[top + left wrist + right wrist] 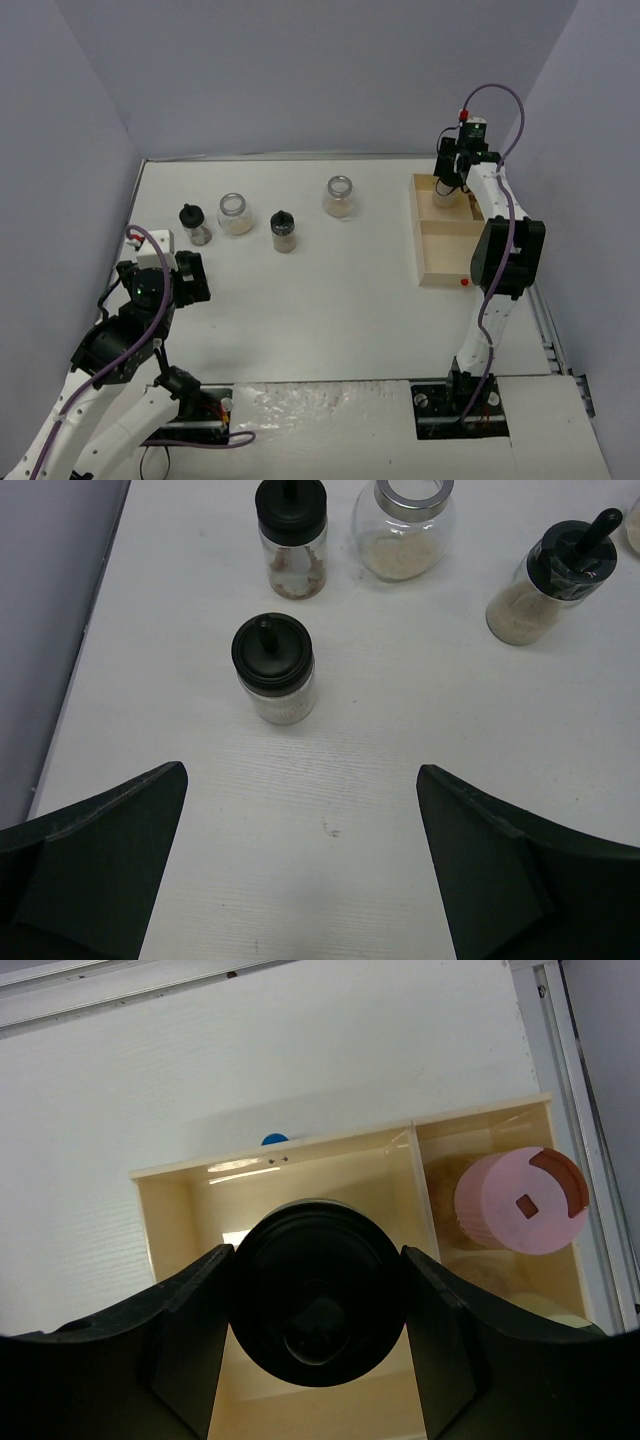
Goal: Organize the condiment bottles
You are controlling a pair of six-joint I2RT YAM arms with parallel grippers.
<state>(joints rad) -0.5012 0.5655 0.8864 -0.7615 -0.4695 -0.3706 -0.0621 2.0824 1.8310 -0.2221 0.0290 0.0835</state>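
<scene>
At the lower left of the overhead view the left gripper (188, 276) hangs over the white tabletop (340, 310), jaws spread wide with nothing between them. Its wrist view shows a small clear jar with a black knobbed cap (273, 668) just ahead. A second black-capped jar of brownish powder (292, 537) stands beyond that, with a wider silver-rimmed glass jar (404, 525) to the right and a third black-capped jar (557, 580) at the upper right. Mid-frame in the overhead view, another silver-rimmed jar (340, 197) stands alone. All of these are yet to be sorted.

The step in hand sits at the upper right. There the right gripper (316, 1260) has its jaws drawn narrow on the round black cap of a small held jar (318, 1315), over the far compartment of the pale wooden compartmented tray (330, 1148). Whether the jar's base touches the tray floor cannot be told. Across the divider, at the right of the wrist view, a pink-capped jar (520, 1200) already stands in its own compartment.

To finish well, the right arm should keep the jar upright and centred between the compartment walls and lower it straight down. The grip should be released only once the base rests, and the arm should rise vertically so the fingers clear the walls and the divider.
</scene>
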